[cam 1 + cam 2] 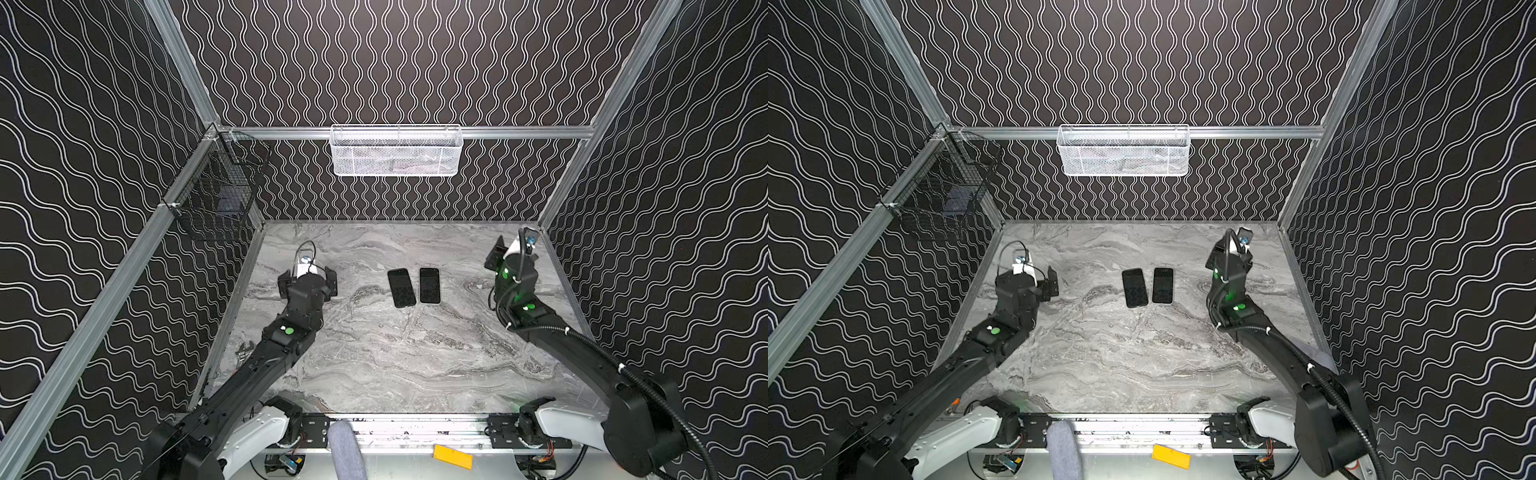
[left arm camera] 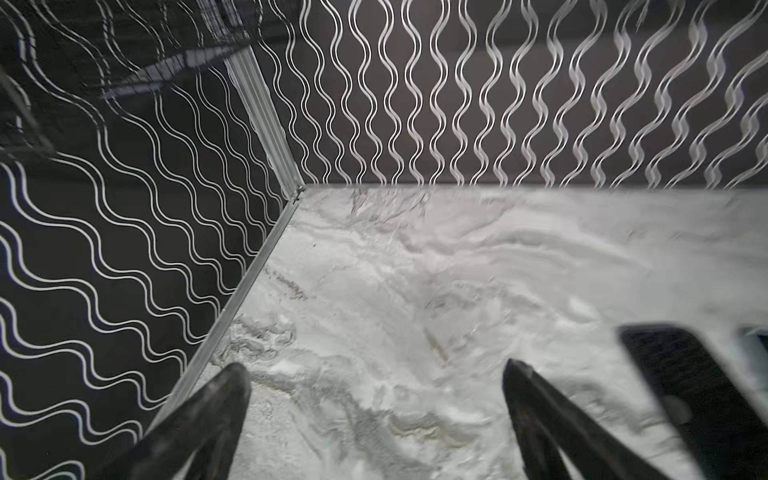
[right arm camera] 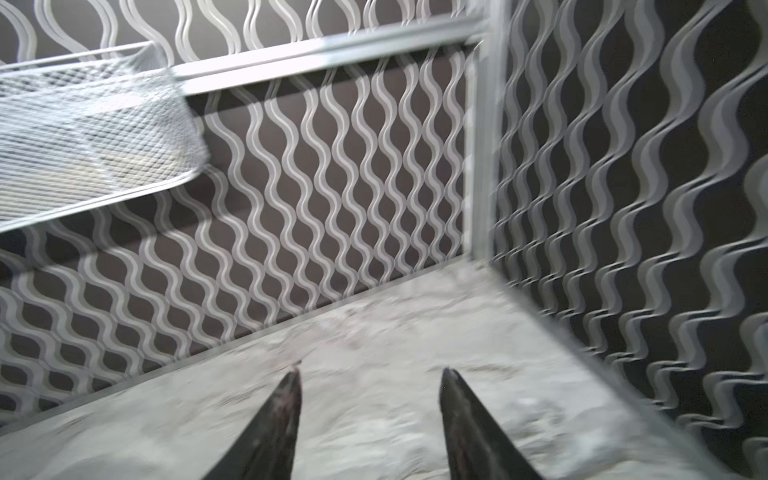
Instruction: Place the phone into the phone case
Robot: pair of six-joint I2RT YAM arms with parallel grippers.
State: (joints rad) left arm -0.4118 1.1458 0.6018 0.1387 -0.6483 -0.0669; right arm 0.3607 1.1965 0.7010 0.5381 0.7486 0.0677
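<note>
Grey marbled counter [image 1: 374, 357] below me, boxed in by black walls [image 1: 415, 62] covered in white wavy lines and held on an aluminium frame [image 1: 519, 132]. A white mesh basket [image 1: 397, 151] hung on the back rail, and a black wire basket [image 1: 216, 191] hung in the left corner.

Mid-counter, towards the back, two flat black slabs lay side by side, glossy and round-cornered, much alike. The left-hand slab [image 1: 401, 287] was skewed a little and the right-hand slab [image 1: 429, 285] sat squarer to the back wall, the two closest at their near ends. One was the phone and one the phone case; I could not tell which. Neither sat inside the other.

My left gripper [image 2: 374, 365] was spread wide and empty over bare counter, left of the slabs. My right gripper [image 3: 371, 370] was parted with nothing between its fingers, over by the right wall and facing the back corner.
</note>
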